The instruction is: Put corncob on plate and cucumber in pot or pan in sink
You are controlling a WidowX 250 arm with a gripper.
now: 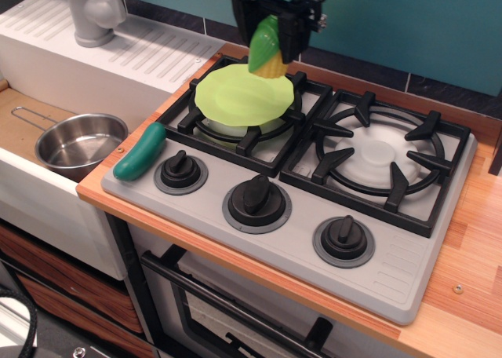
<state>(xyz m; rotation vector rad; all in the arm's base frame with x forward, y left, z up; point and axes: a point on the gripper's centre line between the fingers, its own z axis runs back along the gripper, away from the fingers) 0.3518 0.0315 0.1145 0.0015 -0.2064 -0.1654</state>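
corncob (266, 50) hangs in the gripper (270, 38), clamped between the dark fingers with its yellow kernel end pointing down and its green husk end tucked up between them. it sits in the air over the far right part of the plate (239, 100), apart from the plate's surface as far as the view shows. the gripper is closed on the corncob, and the black arm body rises out of the top of the picture above it.

the plate, lime green with a scalloped rim, rests on the black grate of the left burner (245, 121) of the stove (298, 193). the right burner (382, 158) carries nothing on its grate. three black knobs (256, 196) line the grey front panel of the stove.

the cucumber (140, 151) lies on the front left corner of the stove panel, tilted, one end near the leftmost knob and the other close to the wooden edge of the tabletop (474, 256). it is well apart from the gripper.

the pot or pan (78, 144) stands in the sink (23, 122), shiny steel, upright and open at the top, with its thin wire handle reaching toward the left. it sits just beside the sink's right wall, near the cucumber but lower. the grey tap (92, 11) stands on the ribbed white drainboard (149, 52) behind the basin.
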